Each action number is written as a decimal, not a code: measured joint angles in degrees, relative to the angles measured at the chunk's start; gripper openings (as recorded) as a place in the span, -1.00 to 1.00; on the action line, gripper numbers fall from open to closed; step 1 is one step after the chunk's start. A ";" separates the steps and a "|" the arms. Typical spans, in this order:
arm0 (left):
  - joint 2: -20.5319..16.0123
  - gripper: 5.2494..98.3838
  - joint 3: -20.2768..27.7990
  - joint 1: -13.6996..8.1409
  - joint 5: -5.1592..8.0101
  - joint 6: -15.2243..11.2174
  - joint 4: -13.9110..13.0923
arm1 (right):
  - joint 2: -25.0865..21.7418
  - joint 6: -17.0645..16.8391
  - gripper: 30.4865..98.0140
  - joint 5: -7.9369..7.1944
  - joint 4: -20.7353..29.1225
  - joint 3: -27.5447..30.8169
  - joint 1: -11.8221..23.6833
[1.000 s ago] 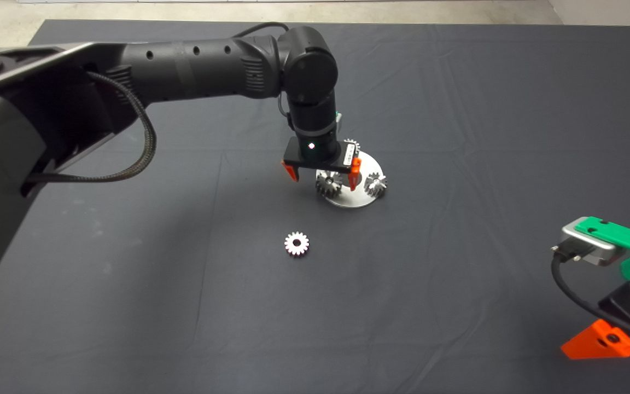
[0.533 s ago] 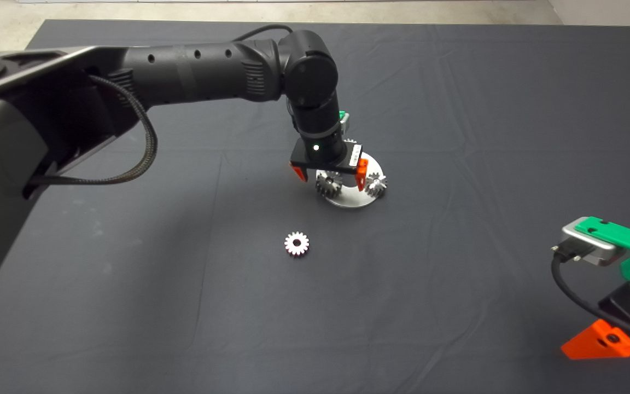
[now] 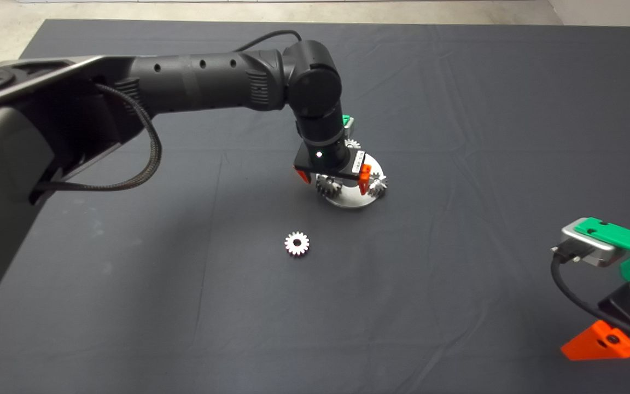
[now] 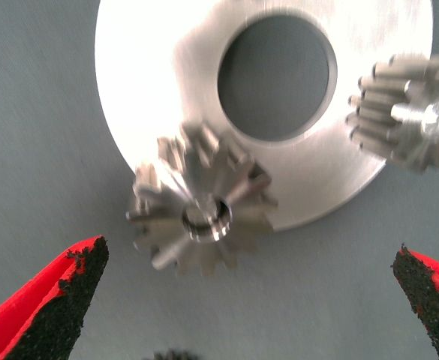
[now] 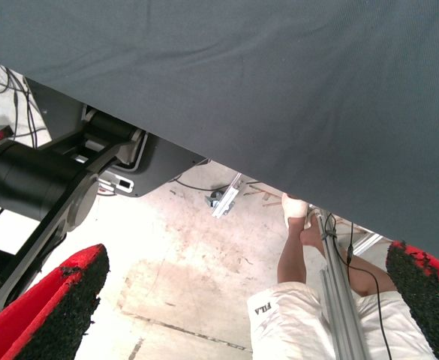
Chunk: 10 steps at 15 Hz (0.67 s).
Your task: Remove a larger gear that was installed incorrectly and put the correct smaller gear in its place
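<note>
Left claw point(image 3: 335, 179) open, over long-toothed larger gear point(image 4: 198, 211)

I see a silvery larger gear point(image 4: 199, 212) on a bright silver plate point(image 4: 159, 90). My left gripper point(image 4: 249, 300) shows red fingers point(image 4: 31, 300) (black pads), over a dark grey mat point(image 3: 457, 137).

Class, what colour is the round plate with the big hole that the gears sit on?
Silvery, bare metal: the round plate shows best in the left wrist view.
</note>
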 measured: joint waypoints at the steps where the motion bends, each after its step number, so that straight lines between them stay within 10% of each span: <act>1: 0.02 0.99 0.00 0.00 0.00 -0.01 0.59 | -0.02 0.00 0.99 -0.02 0.00 0.00 -0.01; 10: 0.17 0.99 0.05 0.73 0.03 -0.01 6.57 | 0.00 0.00 0.99 0.00 0.00 0.00 0.01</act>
